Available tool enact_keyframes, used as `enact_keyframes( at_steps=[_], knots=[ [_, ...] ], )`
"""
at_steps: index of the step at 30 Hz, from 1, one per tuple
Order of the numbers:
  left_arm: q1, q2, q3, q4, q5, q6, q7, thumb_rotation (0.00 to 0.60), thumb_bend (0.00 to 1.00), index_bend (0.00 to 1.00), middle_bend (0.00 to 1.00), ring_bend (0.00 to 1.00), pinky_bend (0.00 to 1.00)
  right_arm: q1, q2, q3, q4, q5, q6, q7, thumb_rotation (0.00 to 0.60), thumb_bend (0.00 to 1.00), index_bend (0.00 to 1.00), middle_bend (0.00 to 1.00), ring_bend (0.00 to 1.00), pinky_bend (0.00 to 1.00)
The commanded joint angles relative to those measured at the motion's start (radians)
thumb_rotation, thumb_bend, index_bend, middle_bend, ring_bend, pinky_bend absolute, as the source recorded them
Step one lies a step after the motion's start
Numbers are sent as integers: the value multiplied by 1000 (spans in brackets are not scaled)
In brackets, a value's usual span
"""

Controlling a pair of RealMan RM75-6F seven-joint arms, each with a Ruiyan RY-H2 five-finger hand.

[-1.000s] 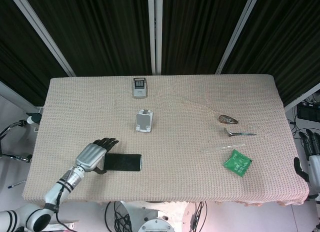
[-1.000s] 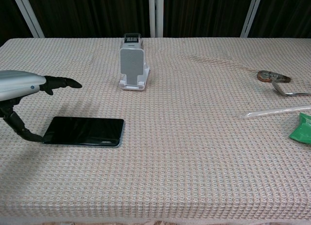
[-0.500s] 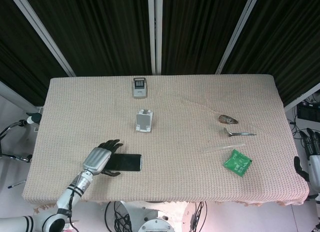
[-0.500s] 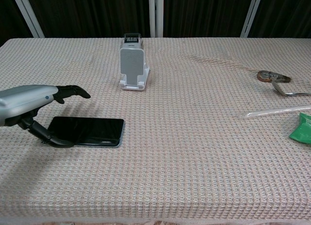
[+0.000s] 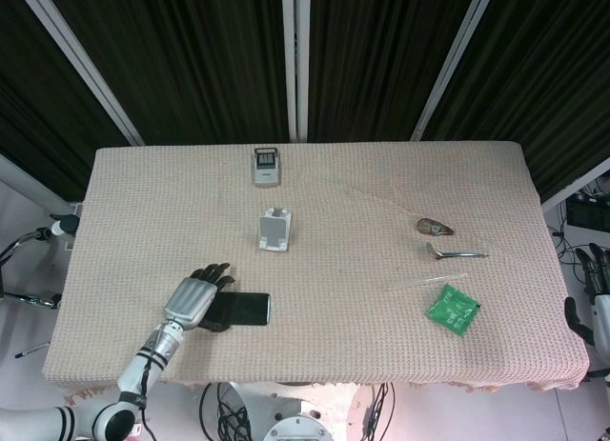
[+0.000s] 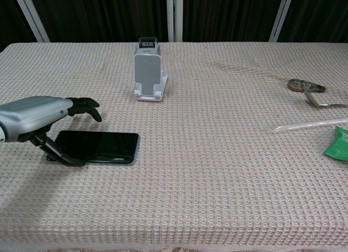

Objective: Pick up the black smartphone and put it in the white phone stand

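The black smartphone (image 5: 244,310) (image 6: 103,146) lies flat, screen up, near the table's front left. My left hand (image 5: 194,301) (image 6: 37,115) hovers over its left end. The fingers arch over the far edge without touching it, and the thumb rests at the near left corner. The phone is not lifted. The white phone stand (image 5: 274,230) (image 6: 148,75) stands upright and empty behind the phone, toward the table's middle. Only part of my right hand (image 5: 598,277) shows at the right frame edge, off the table, with its fingers apart and nothing in it.
A small grey device (image 5: 266,165) (image 6: 147,43) sits at the back behind the stand. On the right lie a brown object (image 5: 434,227), a spoon (image 5: 456,253) (image 6: 323,103), a clear straw (image 5: 424,281) (image 6: 310,125) and a green packet (image 5: 452,310) (image 6: 338,143).
My left hand has moved right over the phone's left end and its fingers have curled downward. The phone and the right hand have not moved.
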Motion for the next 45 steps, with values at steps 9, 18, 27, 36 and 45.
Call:
enact_keyframes(
  at_steps=[9,18,27,36,45],
  knots=[
    [-2,4,1,-9,-13,-8,23,475,85,248,44,62,187,2,5,-3,-11,2,-8,-12,600,423,0,0,0,0],
    [-7,-5,-2,8,-20,-21,23,478,85,270,44,61,186,3,8,-4,-20,3,-12,-20,600,423,0,0,0,0],
    [-9,-2,-3,7,-22,-25,25,502,90,390,45,61,186,5,6,-7,-14,8,-22,-17,600,423,0,0,0,0],
    [-8,7,2,9,24,-2,31,600,241,548,256,62,188,5,8,-10,-12,12,-29,-14,600,423,0,0,0,0],
    [-7,12,10,21,77,19,36,600,355,560,490,127,190,5,10,-11,-13,11,-31,-13,600,421,0,0,0,0]
  ],
)
